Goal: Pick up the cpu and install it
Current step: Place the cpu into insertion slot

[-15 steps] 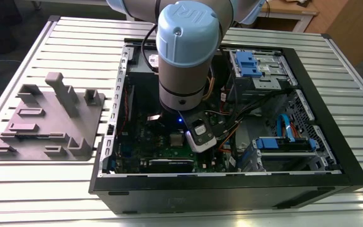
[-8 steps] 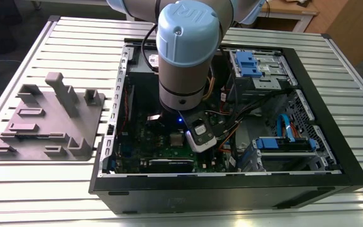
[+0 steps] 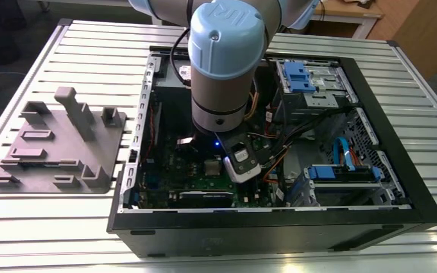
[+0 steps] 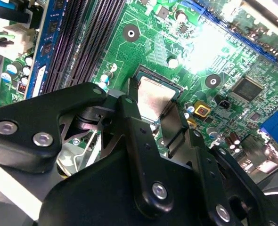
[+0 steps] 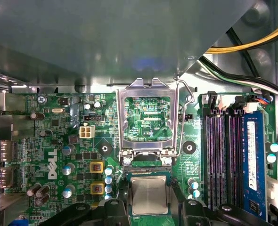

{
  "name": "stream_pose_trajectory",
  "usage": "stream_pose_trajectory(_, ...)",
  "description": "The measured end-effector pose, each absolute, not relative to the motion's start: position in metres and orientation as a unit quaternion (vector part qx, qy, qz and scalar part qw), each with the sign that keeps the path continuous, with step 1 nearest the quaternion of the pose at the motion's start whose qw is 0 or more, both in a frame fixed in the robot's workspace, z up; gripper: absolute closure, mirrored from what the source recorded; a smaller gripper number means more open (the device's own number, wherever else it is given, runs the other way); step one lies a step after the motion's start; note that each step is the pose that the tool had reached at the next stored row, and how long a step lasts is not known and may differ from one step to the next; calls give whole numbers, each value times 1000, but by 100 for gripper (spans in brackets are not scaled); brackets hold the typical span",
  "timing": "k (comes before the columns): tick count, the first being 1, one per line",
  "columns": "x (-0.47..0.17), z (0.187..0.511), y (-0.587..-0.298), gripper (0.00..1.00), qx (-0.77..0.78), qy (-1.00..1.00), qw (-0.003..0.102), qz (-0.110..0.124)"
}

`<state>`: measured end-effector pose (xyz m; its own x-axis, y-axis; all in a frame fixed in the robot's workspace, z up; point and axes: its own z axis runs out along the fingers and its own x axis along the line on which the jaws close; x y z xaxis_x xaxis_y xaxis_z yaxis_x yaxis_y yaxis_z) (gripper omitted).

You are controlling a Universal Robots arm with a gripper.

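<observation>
The cpu [image 4: 153,94], a small square chip with a silver-grey top, lies flat in the motherboard socket [image 5: 148,165] in both wrist views, also at cpu [image 5: 149,194]. My gripper [image 4: 154,104] is down over it, with one black finger [image 4: 132,113] along one side of the chip and another finger [image 4: 176,127] along the opposite side, shut on it. The socket's metal load plate [image 5: 146,84] stands swung open beside the cpu. In the exterior view the gripper [image 3: 232,169] reaches down into the open computer case [image 3: 279,222].
A green motherboard [image 5: 59,141] surrounds the socket, with memory slots [image 5: 221,160] and capacitors close by. Cables [image 5: 242,70] run along the case wall. Drive cages with blue clips [image 3: 309,79] fill the case's side on the exterior view's right. A grey plastic fixture [image 3: 59,145] stands on the slatted table.
</observation>
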<state>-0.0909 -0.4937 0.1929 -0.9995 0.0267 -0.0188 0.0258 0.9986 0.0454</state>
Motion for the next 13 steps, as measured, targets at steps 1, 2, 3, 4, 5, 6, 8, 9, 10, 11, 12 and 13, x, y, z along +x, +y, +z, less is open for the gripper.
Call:
stream_pose_trajectory(1, -91, 193, -494, 56, 13, 1000, 10, 22)
stream_pose_trajectory(2, -91, 193, -494, 56, 14, 1000, 10, 22)
stream_pose_trajectory(3, -91, 193, -494, 56, 15, 1000, 10, 21)
stream_pose_trajectory(4, -91, 193, -494, 56, 17, 1000, 10, 21)
stream_pose_trajectory(5, -91, 193, -494, 56, 21, 1000, 10, 21)
stream_pose_trajectory(6, -91, 192, -494, 56, 25, 999, 10, 21)
stream_pose_trajectory(8, -91, 192, -493, 56, 28, 999, 10, 21)
stream_pose_trajectory(9, -91, 192, -493, 56, 29, 999, 10, 21)
stream_pose_trajectory(10, -91, 192, -493, 56, 31, 999, 10, 21)
stream_pose_trajectory(11, -91, 192, -493, 56, 31, 999, 10, 21)
stream_pose_trajectory(12, -91, 192, -492, 56, 32, 999, 10, 21)
stream_pose_trajectory(13, -91, 192, -492, 56, 32, 999, 10, 21)
